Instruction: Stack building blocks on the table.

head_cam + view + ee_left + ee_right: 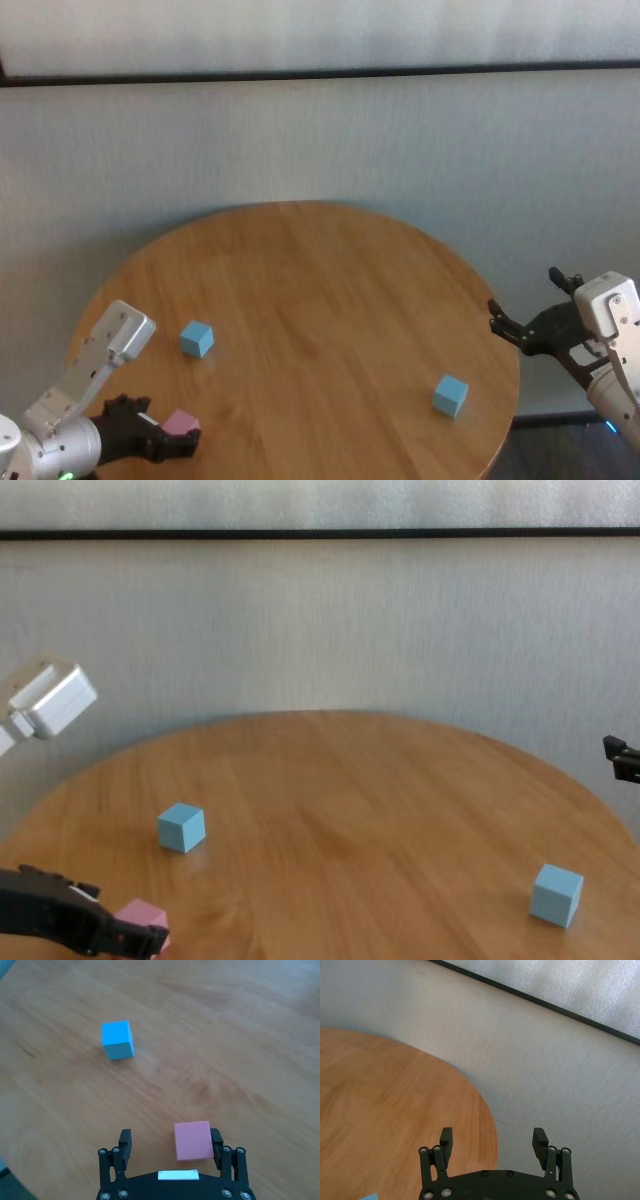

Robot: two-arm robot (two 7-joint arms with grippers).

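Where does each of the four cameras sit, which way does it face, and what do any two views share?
Head: high, looking down on the table; both arms show.
Chest: lower, facing across the table; the left gripper shows at the pink block.
Left wrist: looks past its open fingers, the pink block against one and the other apart from it, with a blue block beyond.
Right wrist: right gripper, open, off the table's edge.
Head and chest share all three blocks, including the right-hand blue block.

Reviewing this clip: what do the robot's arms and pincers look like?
Both arms have silver-grey links with a white boxy module near the wrist. The left pincer and right pincer are matte black, with two short blocky fingers on linkages studded with silver screws. The left one bears a small white label.
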